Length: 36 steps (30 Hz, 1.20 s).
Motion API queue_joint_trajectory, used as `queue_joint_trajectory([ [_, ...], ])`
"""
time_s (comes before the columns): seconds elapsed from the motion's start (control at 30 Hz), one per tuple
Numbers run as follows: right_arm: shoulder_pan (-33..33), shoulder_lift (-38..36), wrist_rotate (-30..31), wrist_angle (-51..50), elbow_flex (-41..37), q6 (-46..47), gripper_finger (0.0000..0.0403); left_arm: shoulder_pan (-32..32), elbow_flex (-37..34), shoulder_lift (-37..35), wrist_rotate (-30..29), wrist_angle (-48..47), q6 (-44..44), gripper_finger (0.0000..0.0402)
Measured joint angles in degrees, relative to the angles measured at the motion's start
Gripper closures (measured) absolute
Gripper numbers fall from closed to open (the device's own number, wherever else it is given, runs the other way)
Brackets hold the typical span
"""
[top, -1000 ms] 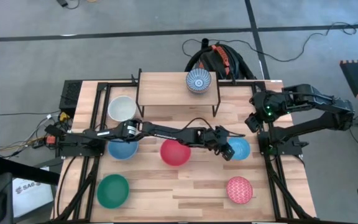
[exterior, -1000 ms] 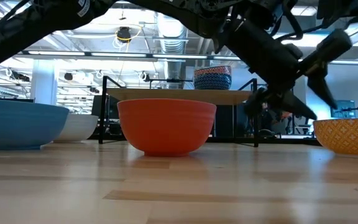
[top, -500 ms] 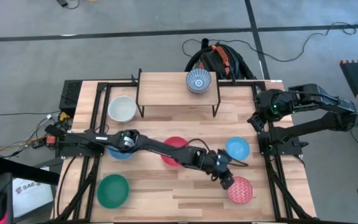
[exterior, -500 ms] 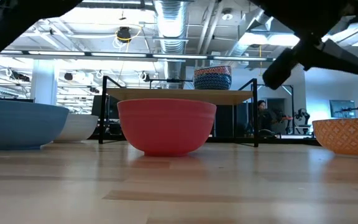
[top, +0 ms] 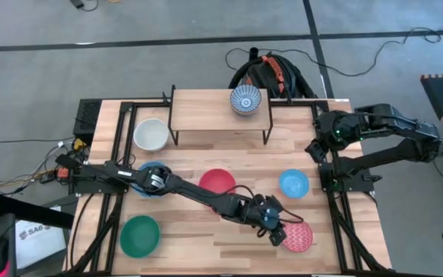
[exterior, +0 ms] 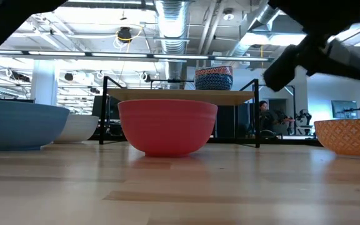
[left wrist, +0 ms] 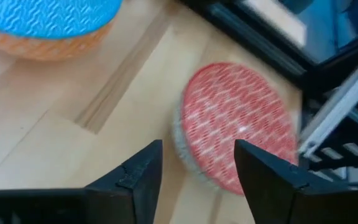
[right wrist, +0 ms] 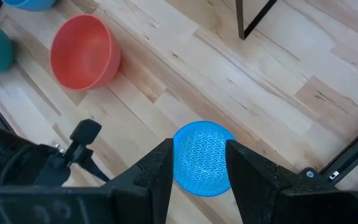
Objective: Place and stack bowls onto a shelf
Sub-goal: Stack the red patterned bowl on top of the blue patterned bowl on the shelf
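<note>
My left gripper (top: 281,233) is open and low over the table, just left of the pink patterned bowl (top: 298,235). In the left wrist view the pink bowl (left wrist: 238,127) sits just ahead of the gap between the fingers (left wrist: 197,149). The blue-and-white patterned bowl (top: 245,100) stands on the shelf (top: 206,115). On the table stand the white bowl (top: 151,135), the red bowl (top: 218,181), the green bowl (top: 140,235) and a light blue bowl (top: 293,183). Another light blue bowl (top: 146,187) is half hidden under the left arm. My right gripper (top: 314,148) waits open at the table's right edge.
The left arm (top: 198,192) stretches across the table's middle, over the near side of the red bowl. The shelf's black legs (top: 268,131) stand at the far side. Bare wood lies between the green and pink bowls (top: 214,238). A backpack (top: 271,73) lies beyond the far edge.
My left gripper has swung from the right-hand light blue bowl toward the table's near edge and now sits beside the pink patterned bowl. No bowl has moved. The right arm has kept almost still.
</note>
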Motion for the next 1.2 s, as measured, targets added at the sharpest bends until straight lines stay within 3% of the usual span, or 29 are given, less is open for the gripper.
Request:
queue_joint_trajectory([
  [0.33,0.0,0.02,-0.09,0.09,0.0,0.35,0.0232,-1.32,-0.63,1.38,-3.83,6.5,0.83,0.0223],
  [0.87,0.01,0.02,-0.55,0.14,0.0,0.47,0.0232,-1.41,-0.83,5.15,-2.16,6.59,-2.54,0.0226],
  [1.2,0.0,0.02,-0.57,0.12,0.0,0.39,0.0232,-0.77,-0.76,5.68,1.19,2.54,-6.57,0.0273],
])
